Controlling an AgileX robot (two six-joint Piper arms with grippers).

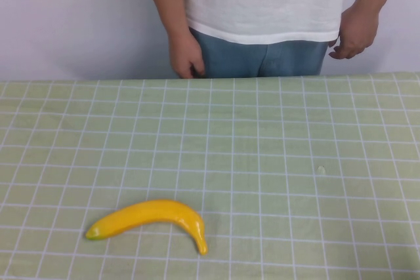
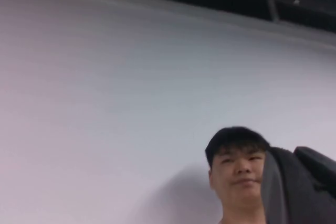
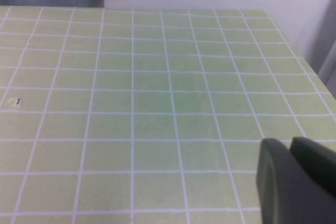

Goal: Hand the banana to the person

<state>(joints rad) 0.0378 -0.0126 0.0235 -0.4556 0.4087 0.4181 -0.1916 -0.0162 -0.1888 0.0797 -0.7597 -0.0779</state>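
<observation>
Left claw (image 2: 299, 187): raised off the desk, camera tilted up at the wall and the person's face; open or closed, cannot tell.
Right claw (image 3: 296, 182): low over bare desk (image 3: 157, 103), closed and empty.
Banana (image 1: 147, 218): flat on the near-left desk, well apart from the person (image 1: 262, 4).
Handling: likely light, stiff, glossy-slippery.
Hold: thick middle, across the curve.

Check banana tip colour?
Banana tip: greenish, body yellow; the high view shows it best. Neither gripper is visible there.
</observation>
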